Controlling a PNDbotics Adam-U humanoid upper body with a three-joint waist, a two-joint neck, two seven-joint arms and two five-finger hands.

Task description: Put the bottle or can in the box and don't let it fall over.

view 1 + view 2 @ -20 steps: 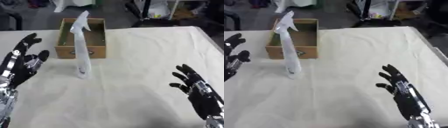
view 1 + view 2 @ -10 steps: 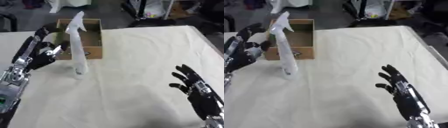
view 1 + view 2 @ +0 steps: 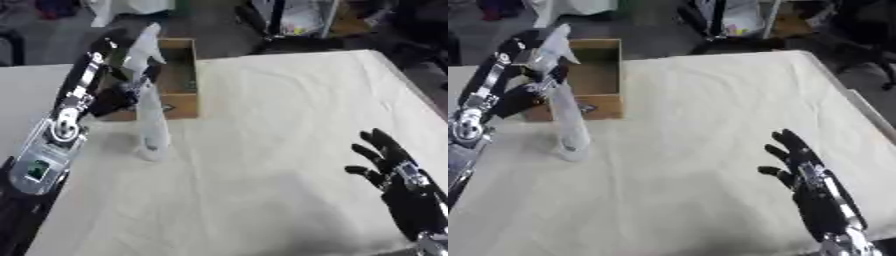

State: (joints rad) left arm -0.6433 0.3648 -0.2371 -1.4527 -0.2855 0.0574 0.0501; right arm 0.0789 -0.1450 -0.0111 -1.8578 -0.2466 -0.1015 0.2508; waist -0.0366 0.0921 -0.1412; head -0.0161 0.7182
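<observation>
- Our left hand (image 3: 118, 97) is at the spray bottle (image 3: 150, 120), fingers around its upper part; closure unclear.
- Bottle stands upright on the tabletop (image 3: 289, 115), just before the box (image 3: 179, 85).
- Risk: tall, narrow bottle tips if nudged high.
- Right hand (image 3: 398, 172) idle, fingers spread, empty.

No text, label or number can be read on the box (image 3: 181, 86) or the bottle (image 3: 150, 115)

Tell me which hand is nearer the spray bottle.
Left. The left hand is right against the spray bottle, at its upper part; the right hand rests open, far off near the lower right corner.
</observation>
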